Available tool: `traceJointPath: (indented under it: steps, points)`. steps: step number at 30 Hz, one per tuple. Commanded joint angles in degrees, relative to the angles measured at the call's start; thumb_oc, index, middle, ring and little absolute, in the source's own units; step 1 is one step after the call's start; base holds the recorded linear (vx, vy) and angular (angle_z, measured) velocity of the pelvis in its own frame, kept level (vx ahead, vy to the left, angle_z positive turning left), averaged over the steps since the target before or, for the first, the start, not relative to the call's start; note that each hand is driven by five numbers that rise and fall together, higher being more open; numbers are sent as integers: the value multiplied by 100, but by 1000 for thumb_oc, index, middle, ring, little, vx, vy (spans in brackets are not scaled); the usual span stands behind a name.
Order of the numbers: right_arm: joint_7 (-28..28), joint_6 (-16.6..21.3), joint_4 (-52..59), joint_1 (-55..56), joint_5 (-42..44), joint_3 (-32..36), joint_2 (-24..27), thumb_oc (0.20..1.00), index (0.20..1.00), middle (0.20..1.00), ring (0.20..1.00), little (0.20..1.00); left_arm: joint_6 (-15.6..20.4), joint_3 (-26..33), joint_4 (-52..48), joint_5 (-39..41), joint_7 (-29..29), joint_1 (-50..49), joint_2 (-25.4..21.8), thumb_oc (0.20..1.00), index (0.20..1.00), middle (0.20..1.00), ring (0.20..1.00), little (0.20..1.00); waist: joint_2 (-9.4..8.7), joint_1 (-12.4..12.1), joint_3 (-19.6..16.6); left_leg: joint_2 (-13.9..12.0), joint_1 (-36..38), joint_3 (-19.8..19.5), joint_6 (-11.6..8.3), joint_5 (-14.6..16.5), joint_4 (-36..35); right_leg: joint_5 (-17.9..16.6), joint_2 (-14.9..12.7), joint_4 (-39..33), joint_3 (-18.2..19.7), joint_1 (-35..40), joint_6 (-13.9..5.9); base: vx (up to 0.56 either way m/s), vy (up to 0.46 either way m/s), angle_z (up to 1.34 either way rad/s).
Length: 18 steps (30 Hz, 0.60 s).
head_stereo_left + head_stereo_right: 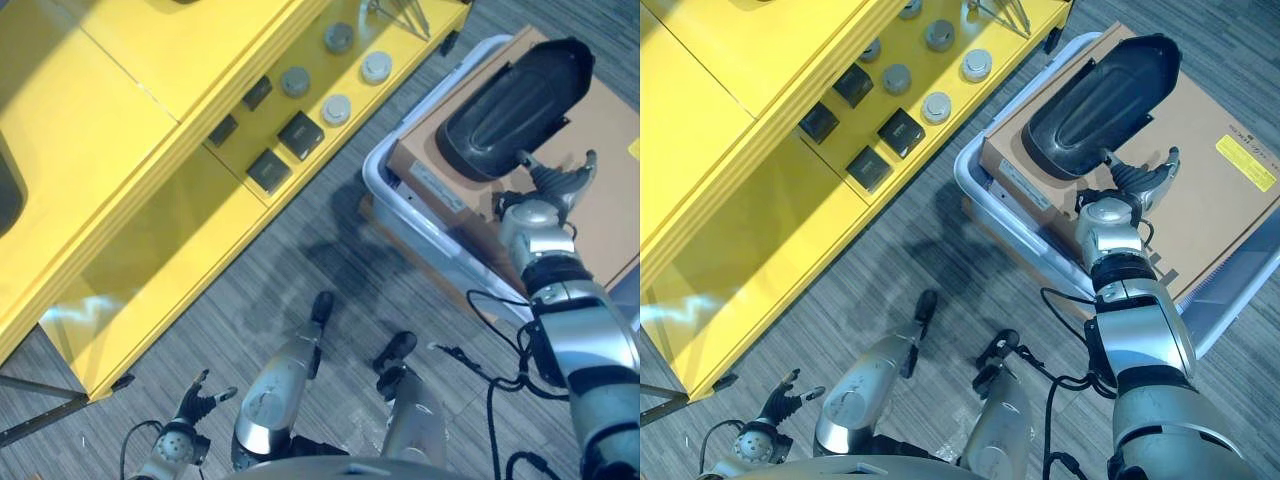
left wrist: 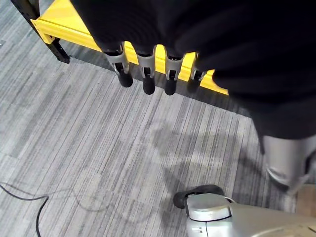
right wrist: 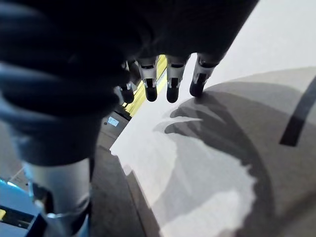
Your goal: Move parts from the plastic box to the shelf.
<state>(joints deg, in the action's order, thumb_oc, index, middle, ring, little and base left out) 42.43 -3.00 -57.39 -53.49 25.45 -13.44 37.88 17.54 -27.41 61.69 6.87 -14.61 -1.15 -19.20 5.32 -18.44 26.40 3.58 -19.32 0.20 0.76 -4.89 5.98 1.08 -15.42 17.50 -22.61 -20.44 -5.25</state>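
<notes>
Fingers (image 2: 144, 79) of the left hand (image 1: 186, 420) relaxed and empty above the floor (image 2: 98, 148), yellow shelf (image 1: 150, 190) with small parts (image 1: 300, 133), right hand (image 1: 1120, 205) with straight fingers over the cardboard (image 1: 1220, 210) in the plastic box (image 1: 985, 195), just beside a black part (image 1: 1100, 95) lying on it

Yellow label (image 1: 1246, 163) near cardboard box's (image 1: 1200, 215) far right edge, print too small to read, possibly warning text, white side sticker (image 1: 1024, 183) likewise illegible

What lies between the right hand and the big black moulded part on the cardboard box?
Nothing: in the right eye view the right hand, fingers open, hovers beside the black moulded part, with bare brown cardboard box top between them.
</notes>
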Motion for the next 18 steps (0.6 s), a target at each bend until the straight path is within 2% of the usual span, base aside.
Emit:
traceJointPath:
  steps: [1,2,4,15,16,17,18]
  points:
    - [-95,-343,-89,-278,-406,-441,388,1000,1000,1000,1000,1000,46,-239,-76,176,4,-72,-231,1000,1000,1000,1000,1000,-3,-142,48,-207,-496,-8,-234,542,704,-117,-393,-366,254,289,-593,0,-17,4]
    - [-173,-576,-288,-446,-514,-719,475,1000,1000,1000,1000,1000,62,-292,-130,141,-23,-88,-282,1000,1000,1000,1000,1000,4,-197,80,-196,-520,-24,-233,542,721,-128,-411,-359,218,284,-600,1,-19,7]
    - [-206,-691,-371,-586,-448,-879,513,1000,1000,1000,1000,1000,50,-302,-143,156,3,-65,-324,1000,1000,1000,1000,1000,4,-220,93,-184,-543,-29,-231,539,736,-136,-430,-341,193,265,-603,-4,-15,8]
    - [-294,-639,-523,-709,-232,-968,494,1000,1000,1000,1000,1000,118,-361,-256,188,22,-78,-394,1000,1000,1000,1000,1000,40,-254,135,-134,-581,-32,-211,590,859,-114,-473,-215,197,209,-587,1,-1,5]
    - [-222,-615,-507,-688,-263,-973,493,363,363,363,363,363,105,-365,-277,196,17,-65,-390,1000,1000,1000,1000,1000,43,-248,143,-135,-575,-24,-206,597,873,-115,-482,-197,198,206,-588,0,0,0]
    - [-200,-598,-501,-670,-240,-972,499,200,200,200,200,200,99,-365,-283,200,12,-63,-392,1000,1000,1000,1000,1000,41,-244,146,-135,-574,-23,-205,601,877,-115,-480,-197,199,209,-586,0,0,0]
    - [-205,-633,-489,-677,-233,-967,503,200,200,200,200,200,107,-360,-279,195,4,-61,-397,1000,1000,1000,1000,1000,34,-239,150,-136,-569,-24,-205,606,879,-114,-476,-194,203,208,-590,0,0,0]
